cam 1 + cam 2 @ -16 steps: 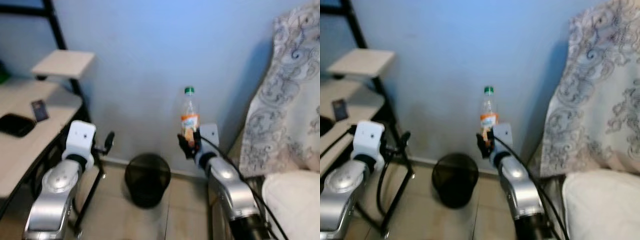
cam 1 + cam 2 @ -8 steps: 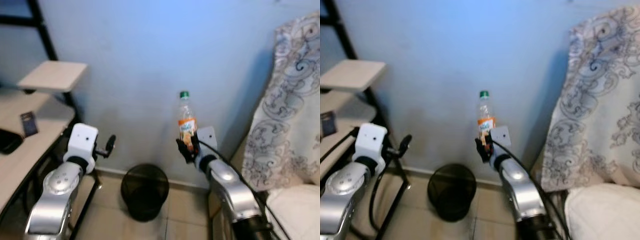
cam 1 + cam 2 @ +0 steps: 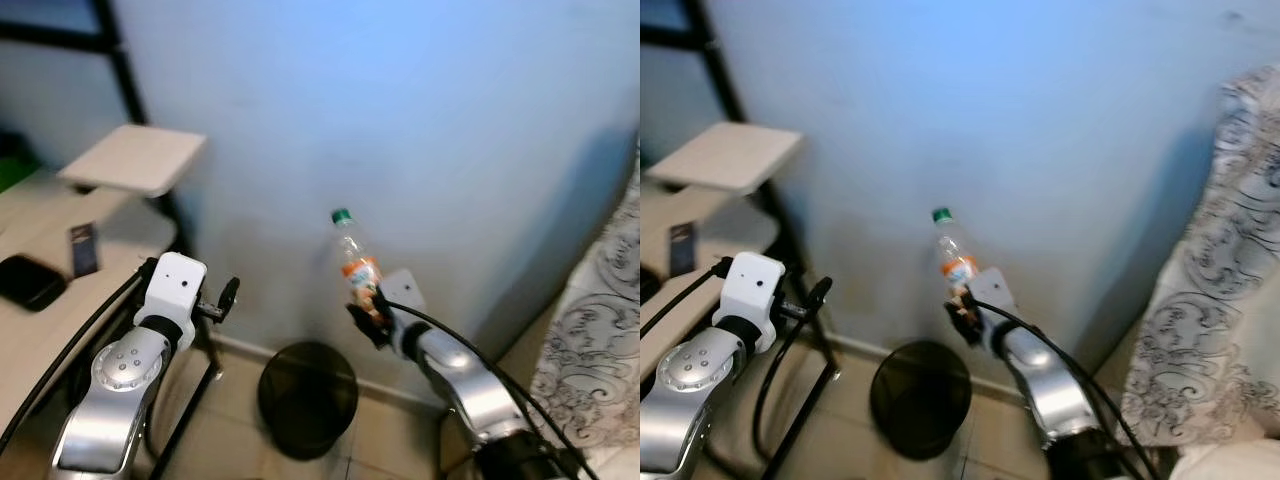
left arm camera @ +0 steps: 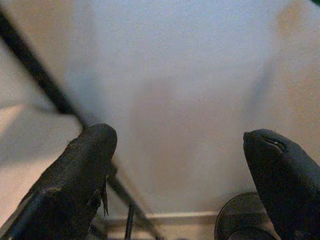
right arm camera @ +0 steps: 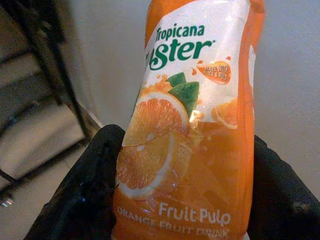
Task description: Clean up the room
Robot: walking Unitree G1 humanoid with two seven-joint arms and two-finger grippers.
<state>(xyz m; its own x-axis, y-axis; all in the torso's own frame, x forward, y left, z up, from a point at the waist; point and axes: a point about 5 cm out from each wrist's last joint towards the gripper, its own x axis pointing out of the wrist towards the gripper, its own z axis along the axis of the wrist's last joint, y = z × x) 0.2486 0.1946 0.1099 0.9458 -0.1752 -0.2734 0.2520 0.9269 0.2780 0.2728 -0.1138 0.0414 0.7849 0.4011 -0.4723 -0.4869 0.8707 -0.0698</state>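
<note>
My right gripper (image 3: pixel 366 312) is shut on a plastic juice bottle (image 3: pixel 354 264) with an orange label and a green cap, held nearly upright and leaning a little left. The bottle's Tropicana label (image 5: pixel 186 105) sits between the two black fingers (image 5: pixel 87 190). A round black mesh waste bin (image 3: pixel 307 394) stands on the tiled floor against the wall, below and slightly left of the bottle. My left gripper (image 3: pixel 228 297) is raised left of the bin, open, with nothing between its fingers (image 4: pixel 80 175); the bin's rim (image 4: pixel 240 220) shows past them.
A pale desk (image 3: pixel 45 330) on a black metal frame (image 3: pixel 185 250) stands at the left, with a raised shelf (image 3: pixel 135 160), a black phone (image 3: pixel 28 282) and a small dark card (image 3: pixel 84 249). A patterned fabric (image 3: pixel 1210 320) hangs at the right. The blue wall is close ahead.
The whole view has swung left, so the fabric sits nearer the right edge. The bottle now leans a little to the left and sits lower in the picture, closer over the bin.
</note>
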